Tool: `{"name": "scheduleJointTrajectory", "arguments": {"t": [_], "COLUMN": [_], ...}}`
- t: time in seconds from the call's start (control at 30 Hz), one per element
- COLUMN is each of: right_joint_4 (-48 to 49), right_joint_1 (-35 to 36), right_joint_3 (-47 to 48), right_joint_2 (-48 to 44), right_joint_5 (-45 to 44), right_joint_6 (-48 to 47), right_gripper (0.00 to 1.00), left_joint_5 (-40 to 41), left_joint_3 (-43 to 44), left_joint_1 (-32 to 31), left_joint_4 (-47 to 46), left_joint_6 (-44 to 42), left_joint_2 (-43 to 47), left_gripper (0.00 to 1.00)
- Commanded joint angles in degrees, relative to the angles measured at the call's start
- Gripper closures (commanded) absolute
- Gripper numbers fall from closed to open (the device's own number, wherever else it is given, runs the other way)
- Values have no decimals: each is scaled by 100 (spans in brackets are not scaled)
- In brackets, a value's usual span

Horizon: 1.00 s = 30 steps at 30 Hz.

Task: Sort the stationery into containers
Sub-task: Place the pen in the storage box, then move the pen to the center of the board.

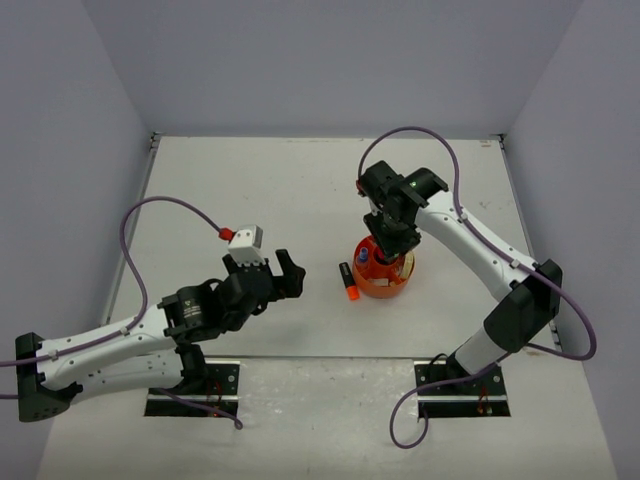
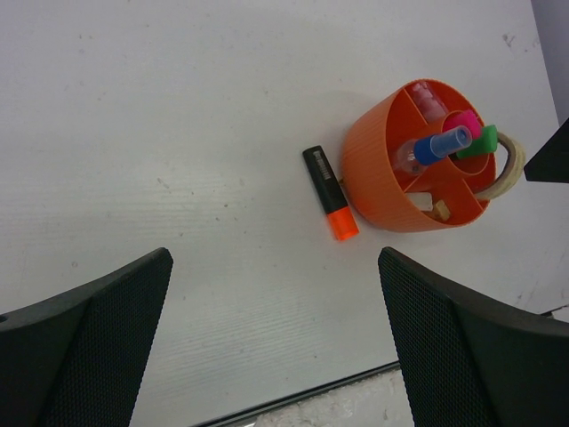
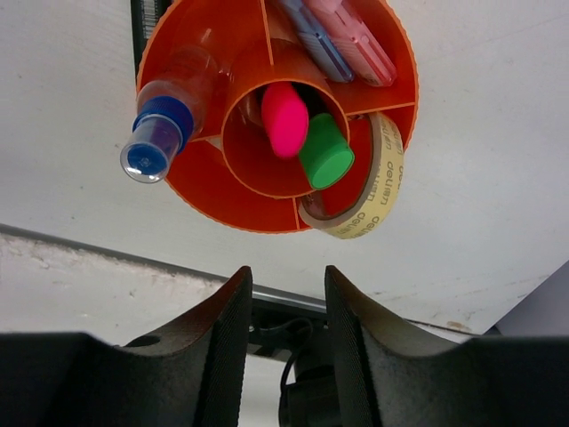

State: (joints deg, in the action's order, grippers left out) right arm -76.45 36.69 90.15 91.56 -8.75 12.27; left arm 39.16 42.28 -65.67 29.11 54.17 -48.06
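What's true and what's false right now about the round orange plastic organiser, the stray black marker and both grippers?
The black marker with the orange cap lies on the table outside the round orange plastic organiser. True.
The central cup is empty. False: a pink-capped marker and a green-capped marker stand in it.
The cream tape roll lies on the table. False: it sits in an outer compartment.
The left gripper is open and empty. True.
The right gripper clamps a marker. False: its jaws stand apart, empty, above the organiser.
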Motion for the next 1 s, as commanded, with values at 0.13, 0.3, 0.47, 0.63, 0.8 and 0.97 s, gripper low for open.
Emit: {"name": "scheduleJointTrajectory", "arguments": {"t": [0.13,0.3,0.47,0.63,0.8,0.97], "right_joint_4": [-123,492,1848,2842,3081,3247], "right_joint_1": [-21,-21,-21,-21,-21,-21], "right_joint_3": [769,718,-279,-1466,-1859,-2071], "right_joint_2": [-197,-1195,-2614,-3660,-4200,-4520], "right_joint_5": [-540,-1320,-1417,-448,237,596], "right_joint_6": [-51,306,801,889,935,910], "right_gripper": [55,24,1,1,1,1], "left_joint_5": [-187,-278,-96,-249,-1374,-1737], "left_joint_3": [116,580,852,416,514,1298], "left_joint_1": [-7,-15,-50,193,925,1246], "left_joint_4": [-518,-503,-645,-2063,-3162,-2728], "left_joint_6": [-49,670,1305,1086,654,526], "left_joint_2": [-653,-1872,-2880,-3116,-3856,-4712], "left_gripper": [0,0,0,4,8,20]}}
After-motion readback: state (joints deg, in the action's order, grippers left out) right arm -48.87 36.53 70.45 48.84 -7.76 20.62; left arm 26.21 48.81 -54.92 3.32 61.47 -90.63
